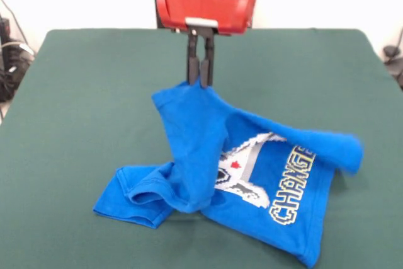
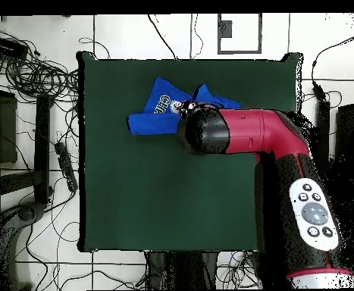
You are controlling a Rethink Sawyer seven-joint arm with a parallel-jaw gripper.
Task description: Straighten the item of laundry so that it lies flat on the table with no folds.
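Note:
The item of laundry [image 1: 252, 174] is a bright blue T-shirt with a white-grey pixel print and yellow-outlined letters. It lies crumpled on the green table [image 1: 75, 92], near the front edge. My gripper [image 1: 199, 82] is shut on a pinch of its cloth and holds that part lifted in a peak, while the rest drapes down onto the table. One sleeve side is bunched at the left, and the printed side spreads to the right. From overhead the arm hides the gripper and covers part of the item of laundry [image 2: 153, 114]; the table [image 2: 134, 197] is bare around it.
Cables and equipment [image 2: 28, 91] lie on the floor beside the table in the overhead view. The arm's red and black body [image 2: 263, 144] reaches across the table from its pedestal side.

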